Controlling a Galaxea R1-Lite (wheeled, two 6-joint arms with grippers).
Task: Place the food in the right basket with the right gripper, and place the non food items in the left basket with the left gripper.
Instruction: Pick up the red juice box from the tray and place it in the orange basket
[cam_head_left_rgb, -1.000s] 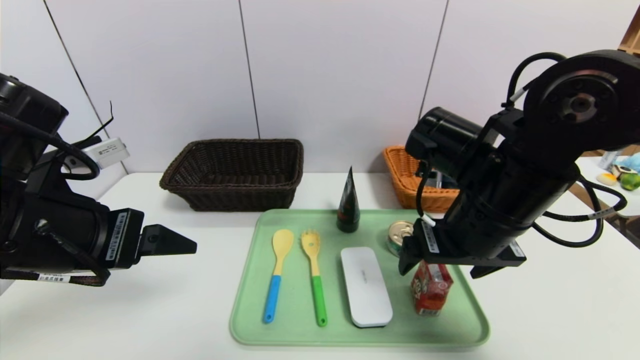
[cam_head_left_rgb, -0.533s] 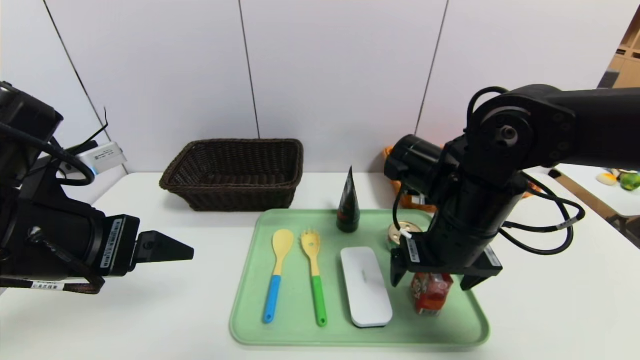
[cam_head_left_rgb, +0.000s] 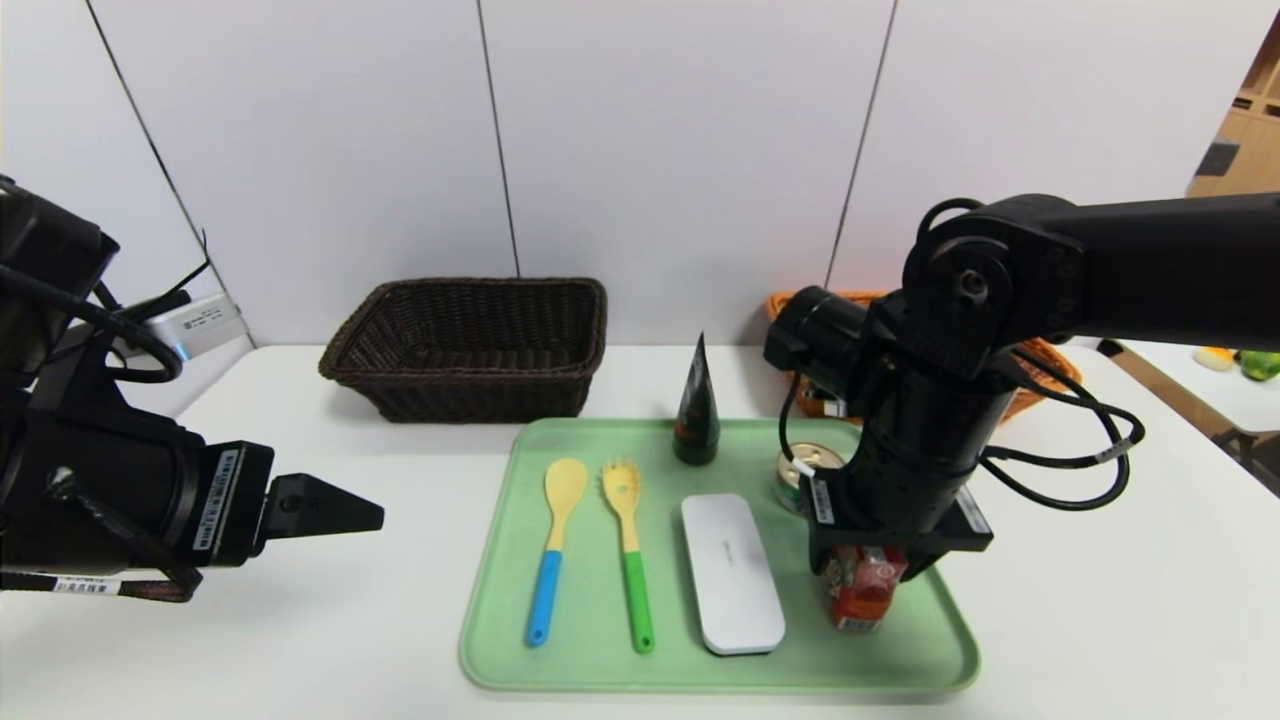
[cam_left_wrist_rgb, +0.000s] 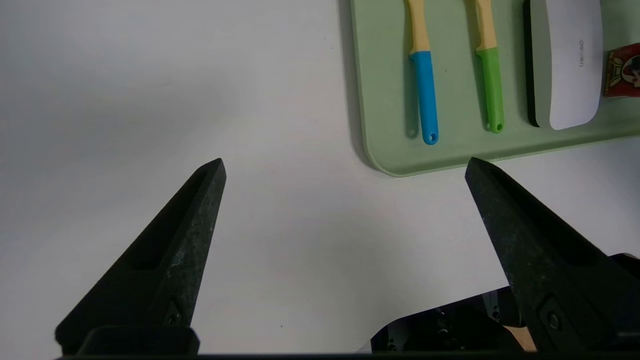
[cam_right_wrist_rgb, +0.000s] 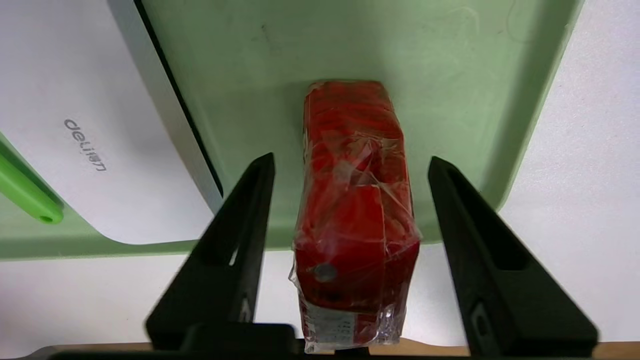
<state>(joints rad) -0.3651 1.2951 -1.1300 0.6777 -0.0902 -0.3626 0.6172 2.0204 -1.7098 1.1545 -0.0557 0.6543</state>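
Note:
The red drink carton (cam_head_left_rgb: 862, 598) stands on the green tray (cam_head_left_rgb: 500, 640) at its near right. My right gripper (cam_head_left_rgb: 865, 575) is open and straddles the carton (cam_right_wrist_rgb: 356, 200), with a gap on each side (cam_right_wrist_rgb: 351, 159). The gold-lidded tin (cam_head_left_rgb: 805, 462) sits just behind it. The dark green tube (cam_head_left_rgb: 697, 415), spoon (cam_head_left_rgb: 555, 545), fork (cam_head_left_rgb: 628, 545) and white case (cam_head_left_rgb: 732, 572) lie on the tray. My left gripper (cam_head_left_rgb: 370, 515) is open and empty above the table, left of the tray (cam_left_wrist_rgb: 345, 162).
The dark brown basket (cam_head_left_rgb: 470, 345) stands at the back left of the table. The orange-tan basket (cam_head_left_rgb: 1045, 368) is at the back right, mostly hidden behind my right arm. Bare white table lies left of and in front of the tray.
My right gripper has come down and toward the carton, and its fingers now sit on either side of it. The left arm has barely shifted.

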